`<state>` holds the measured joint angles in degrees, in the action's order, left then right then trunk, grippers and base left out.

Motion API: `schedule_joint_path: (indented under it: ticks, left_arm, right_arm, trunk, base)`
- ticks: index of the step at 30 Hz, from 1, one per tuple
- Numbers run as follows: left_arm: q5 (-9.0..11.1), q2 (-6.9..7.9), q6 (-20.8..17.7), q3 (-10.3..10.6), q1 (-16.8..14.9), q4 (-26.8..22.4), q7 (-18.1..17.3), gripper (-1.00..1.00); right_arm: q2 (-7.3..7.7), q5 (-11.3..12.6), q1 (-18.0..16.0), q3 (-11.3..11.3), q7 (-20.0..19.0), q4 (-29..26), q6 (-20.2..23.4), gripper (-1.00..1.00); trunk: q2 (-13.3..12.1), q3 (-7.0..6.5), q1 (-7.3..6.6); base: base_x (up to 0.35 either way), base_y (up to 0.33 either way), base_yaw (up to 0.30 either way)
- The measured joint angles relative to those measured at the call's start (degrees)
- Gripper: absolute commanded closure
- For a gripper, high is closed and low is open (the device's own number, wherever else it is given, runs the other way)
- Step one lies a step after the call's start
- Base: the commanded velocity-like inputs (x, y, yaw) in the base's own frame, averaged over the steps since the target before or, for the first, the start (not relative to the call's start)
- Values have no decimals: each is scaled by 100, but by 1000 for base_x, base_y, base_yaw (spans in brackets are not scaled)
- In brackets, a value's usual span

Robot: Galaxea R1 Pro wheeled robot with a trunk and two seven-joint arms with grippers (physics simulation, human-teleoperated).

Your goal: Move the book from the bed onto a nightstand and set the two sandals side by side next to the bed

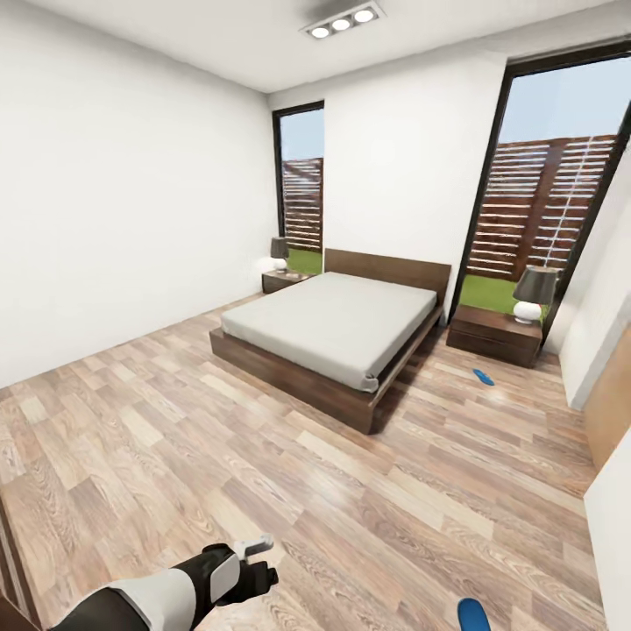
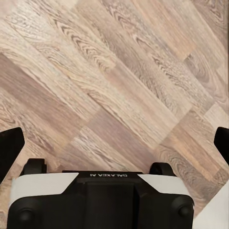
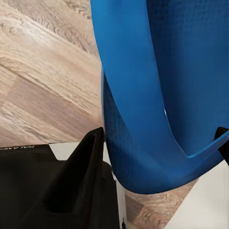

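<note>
The bed [image 1: 333, 329], with a dark wood frame and bare off-white mattress, stands in the middle of the bedroom against the far wall. No book shows on it. One blue sandal [image 1: 483, 377] lies on the floor near the right nightstand [image 1: 493, 334]. The other sandal [image 3: 157, 71] hangs in my right gripper [image 3: 152, 157], which is shut on it; its tip [image 1: 473, 614] peeks in at the lower edge of the head view. My left gripper [image 1: 254, 565] is open [image 2: 114, 145] over bare planks, holding nothing.
A second nightstand [image 1: 282, 280] with a lamp [image 1: 280, 252] stands left of the bed; the right one also carries a lamp [image 1: 535, 295]. Tall black-framed windows [image 1: 543, 202] flank the headboard. A wooden door is set in the right wall. Wide plank floor lies between me and the bed.
</note>
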<state>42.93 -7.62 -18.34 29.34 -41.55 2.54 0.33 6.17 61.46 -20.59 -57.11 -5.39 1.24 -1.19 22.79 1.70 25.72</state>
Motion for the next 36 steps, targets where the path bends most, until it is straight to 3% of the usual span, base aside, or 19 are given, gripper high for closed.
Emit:
schedule_joint_path:
  ticks: [12,19,25,36]
  left_arm:
    - [1,-7,0,0,-1,0,6,-100]
    - [5,-8,0,0,1,-1,7,-100]
    - [6,-8,-1,-1,0,-2,7,-100]
    - [6,-12,-1,0,1,-2,7,-100]
  right_arm:
    - [0,0,2,0,-6,10,0,100]
    - [0,-1,32,0,-6,11,0,100]
    - [0,-1,50,0,-5,11,0,100]
    - [0,-1,52,0,-5,11,0,100]
  trunk:
    - [0,0,-1]
    - [0,0,-1]
    - [0,0,-1]
    - [0,0,-1]
  base:
    - [327,32,-294]
    - [343,-10,-88]
    - [345,-103,-59]
    - [342,-145,-265]
